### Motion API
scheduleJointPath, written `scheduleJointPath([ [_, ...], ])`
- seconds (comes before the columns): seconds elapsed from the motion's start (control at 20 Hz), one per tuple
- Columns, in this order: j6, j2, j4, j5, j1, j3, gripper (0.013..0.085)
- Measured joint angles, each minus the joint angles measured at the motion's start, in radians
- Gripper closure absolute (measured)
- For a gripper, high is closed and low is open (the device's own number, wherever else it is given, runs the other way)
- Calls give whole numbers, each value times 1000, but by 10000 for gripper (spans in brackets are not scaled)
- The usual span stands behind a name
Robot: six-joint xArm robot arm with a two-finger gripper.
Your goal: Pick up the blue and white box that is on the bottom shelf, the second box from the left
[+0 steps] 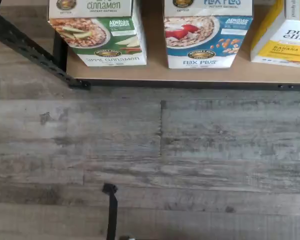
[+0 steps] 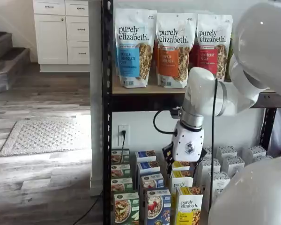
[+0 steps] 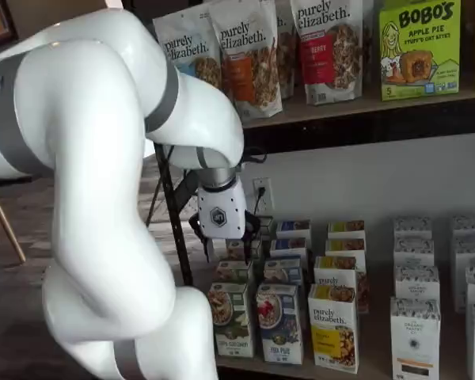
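Observation:
The blue and white box (image 1: 201, 35) reads "Flax Plus" and shows a bowl with red berries. It stands upright at the front of the bottom shelf (image 1: 190, 75), between a green carton (image 1: 102, 35) and a yellow carton (image 1: 285, 37). It shows in both shelf views (image 2: 158, 206) (image 3: 279, 321) as the front box of its row. My gripper (image 2: 183, 161) (image 3: 223, 237) hangs above and in front of the front boxes, apart from the blue box. Its black fingers stand spread at both sides of the white body, with nothing between them.
Rows of cartons run back behind each front box. White cartons (image 3: 416, 324) fill the shelf's right part. A black rack post (image 2: 107, 140) stands at the left. An upper shelf (image 2: 145, 91) with granola bags is behind my arm. Grey plank floor (image 1: 150, 150) lies before the shelf.

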Motion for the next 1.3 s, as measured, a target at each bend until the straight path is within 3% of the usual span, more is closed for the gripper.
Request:
scheduleJointPath([
  [0.25, 30, 53, -11, -49, 26, 1, 130],
  [0.75, 24, 199, 15, -184, 51, -21, 130],
  [1.15, 85, 323, -53, -251, 61, -71, 130],
  [1.3, 77, 361, -51, -276, 55, -88, 130],
])
